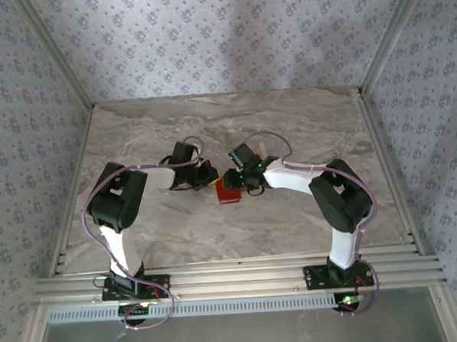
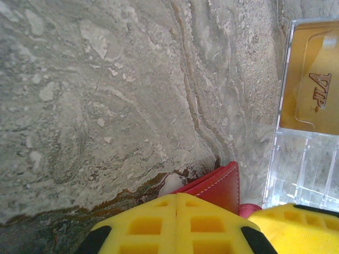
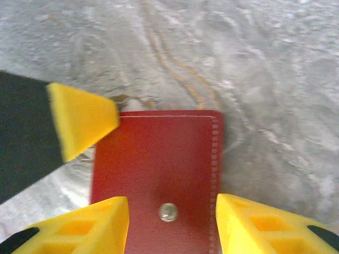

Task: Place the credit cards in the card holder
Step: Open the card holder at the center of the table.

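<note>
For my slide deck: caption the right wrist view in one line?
Right pincer open above the closed red card holder, snap facing up.

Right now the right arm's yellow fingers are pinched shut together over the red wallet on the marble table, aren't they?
Not quite. The right gripper is open, not shut. In the right wrist view its yellow fingers stand apart, and the snap of the red wallet shows in the gap between them. The rest holds: the wallet lies on the marble table.
</note>
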